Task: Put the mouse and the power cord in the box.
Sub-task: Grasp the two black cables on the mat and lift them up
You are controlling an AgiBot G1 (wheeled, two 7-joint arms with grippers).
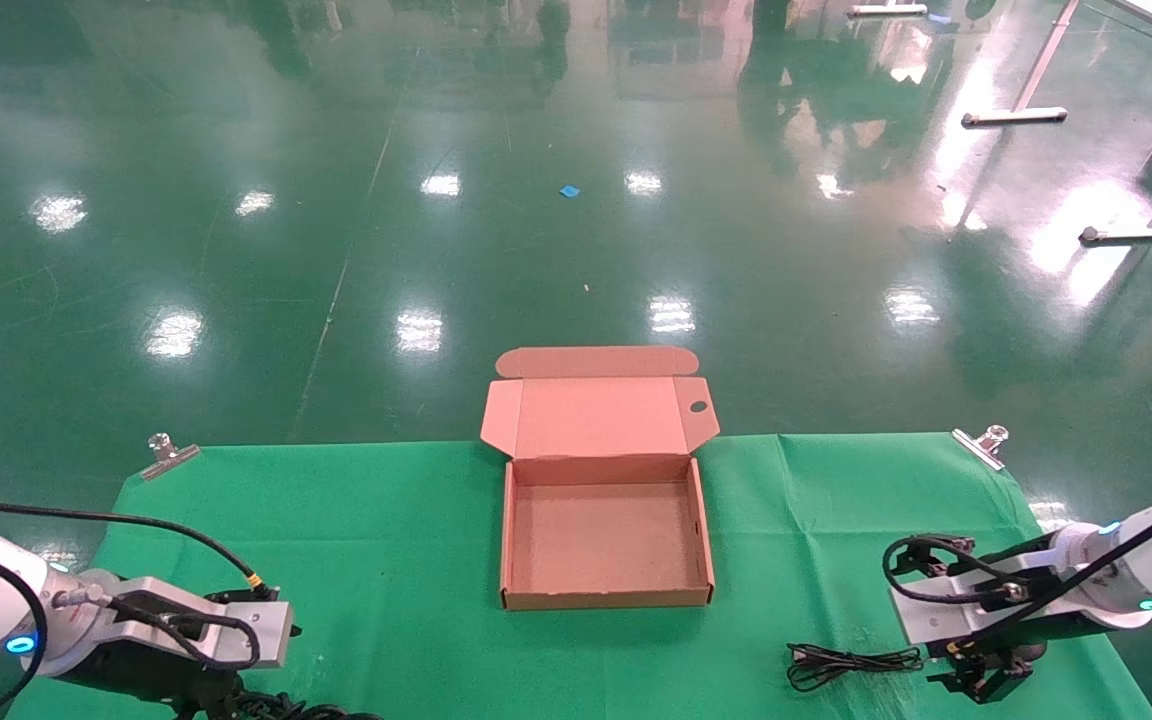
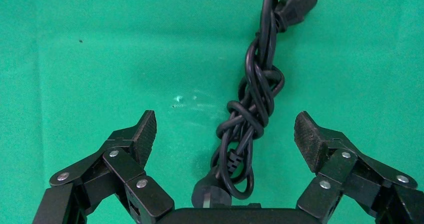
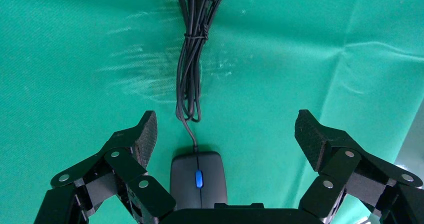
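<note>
The shallow tan cardboard mailer box (image 1: 604, 535) lies at the centre of the green cloth-covered table (image 1: 386, 540), its hinged lid thrown back to the far side, with a small round hole in the flap toward the robot's right; its matte interior is bare. The small black oval mouse (image 3: 198, 179), smooth-shelled with a blue-lit wheel, lies on the cloth between the spread, rubber-padded fingers of the right gripper (image 3: 226, 134), near the table's front right corner. Its thin black cable (image 1: 851, 664) is gathered in a tied hank extending toward the box. The thick black power cord (image 2: 252, 104), knotted into a loose twisted bundle with a moulded plug at each end, lies between the wide-open fingers of the left gripper (image 2: 225, 134) at the front left. Metal clips (image 1: 168, 452) pin the cloth's far corners.
</note>
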